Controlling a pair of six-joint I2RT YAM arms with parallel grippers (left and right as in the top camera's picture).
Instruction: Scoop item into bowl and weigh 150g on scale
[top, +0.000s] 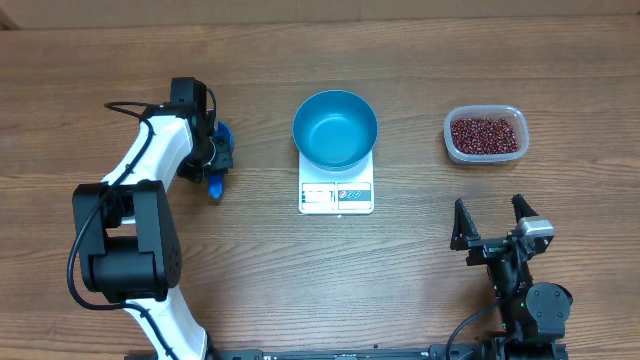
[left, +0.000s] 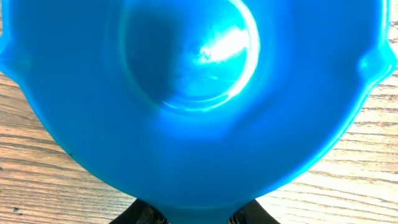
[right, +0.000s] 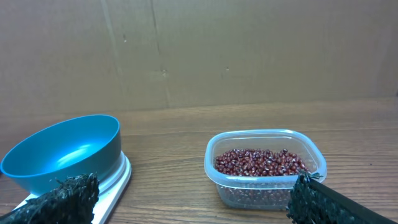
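Tiny red-brown beans (right: 261, 162): loose, light, rolling. Left fingers (left: 146, 216) clamp small blue plastic scoop (left: 199, 124) by handle; right fingers (right: 68, 199) spread, empty.

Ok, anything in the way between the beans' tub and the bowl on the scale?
Nothing visible. Bare table separates the tub of beans from the bowl on the scale; the open right gripper sits off that line.

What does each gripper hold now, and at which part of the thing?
The left gripper appears closed on the blue scoop at its narrow handle end. The right gripper is open and holds nothing.
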